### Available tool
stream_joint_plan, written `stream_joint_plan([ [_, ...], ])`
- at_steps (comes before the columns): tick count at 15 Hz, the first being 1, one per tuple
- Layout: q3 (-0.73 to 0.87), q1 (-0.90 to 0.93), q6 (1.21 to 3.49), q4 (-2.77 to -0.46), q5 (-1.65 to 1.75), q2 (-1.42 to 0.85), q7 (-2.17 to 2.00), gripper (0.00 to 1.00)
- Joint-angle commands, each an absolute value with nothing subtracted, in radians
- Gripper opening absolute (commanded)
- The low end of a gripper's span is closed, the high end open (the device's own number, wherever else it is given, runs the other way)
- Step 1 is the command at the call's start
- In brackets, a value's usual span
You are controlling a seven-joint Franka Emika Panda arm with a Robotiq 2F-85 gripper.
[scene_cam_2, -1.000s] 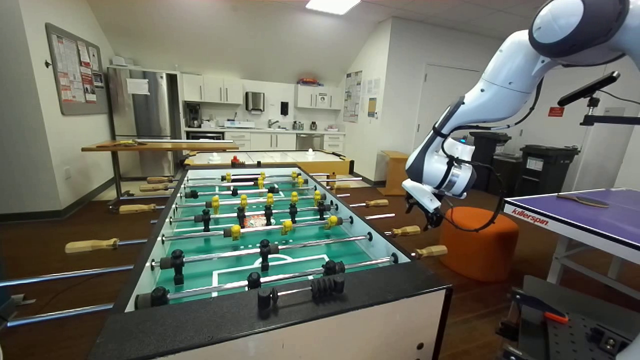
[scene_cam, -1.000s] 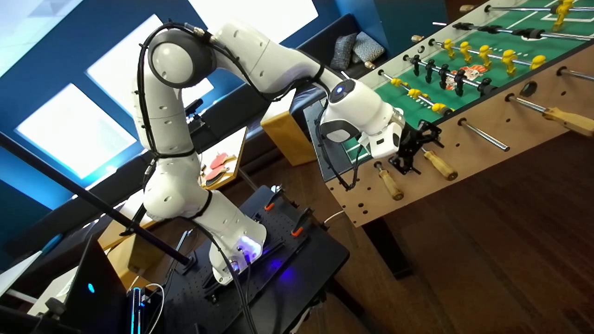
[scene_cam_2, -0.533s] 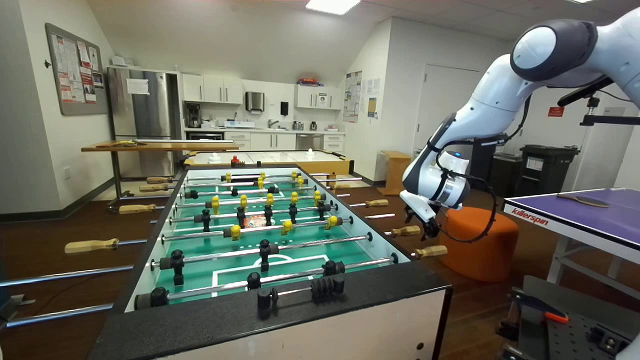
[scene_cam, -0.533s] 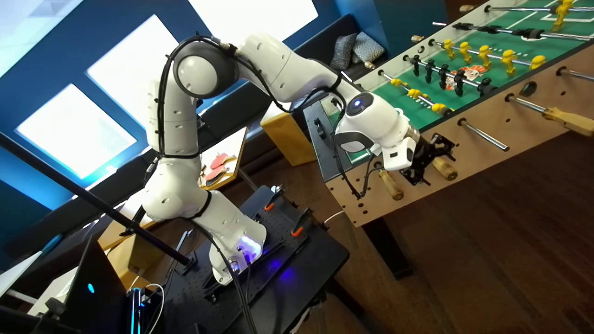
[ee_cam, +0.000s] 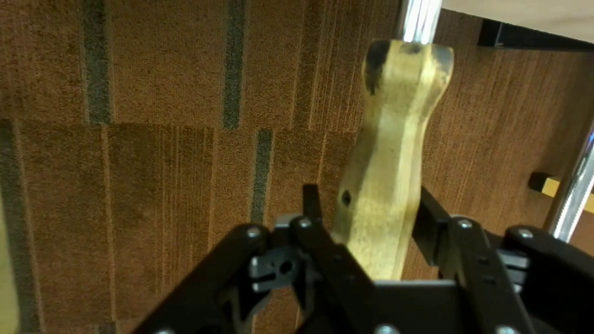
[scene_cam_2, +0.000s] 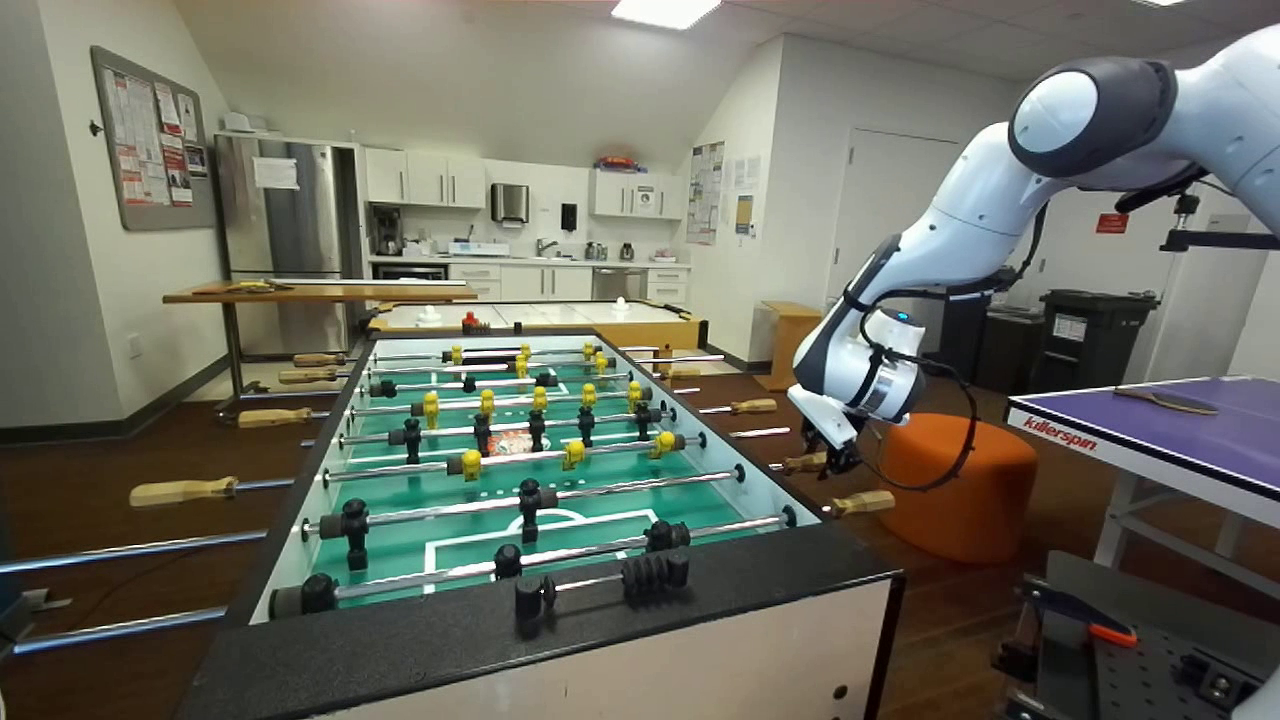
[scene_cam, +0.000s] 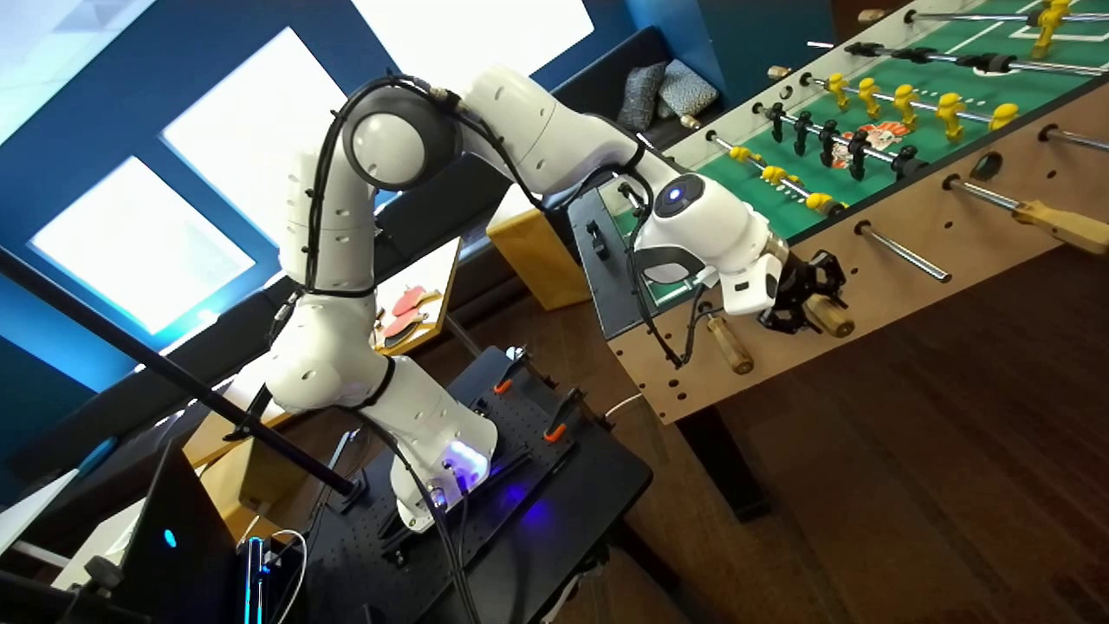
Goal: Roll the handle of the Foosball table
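Brown striped floor (ee_cam: 176, 185) lies below one wooden foosball handle (ee_cam: 390, 157), which the hand (ee_cam: 368, 200) straddles, unclear whether clenched; reach seemingly done, roll outstanding.

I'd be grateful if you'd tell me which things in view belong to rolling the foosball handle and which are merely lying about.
Belongs to the job:
wooden handle
its metal rod
Foosball table
gripper, straddling the handle

Just lying about:
red paddles
orange pouf
purple ping-pong table
patterned cushions
dark bins
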State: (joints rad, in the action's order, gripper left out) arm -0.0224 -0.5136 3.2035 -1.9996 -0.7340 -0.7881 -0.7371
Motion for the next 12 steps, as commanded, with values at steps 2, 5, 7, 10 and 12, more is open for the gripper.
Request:
stream_joint_plan([
  [2,-0.054,-0.536,3.221,-1.994,-0.751,-0.783,-0.759,0.18],
  [5,-0.014,-0.518,3.151,-2.002,-0.734,-0.761,-0.761,0.18],
  [7,0.03,-0.495,3.058,-1.99,-0.755,-0.741,-0.733,0.18],
  [10,0.119,-0.467,2.835,-1.945,-0.659,-0.727,-0.799,0.18],
  [12,0.147,-0.473,2.681,-1.884,-0.556,-0.744,-0.887,0.18],
])
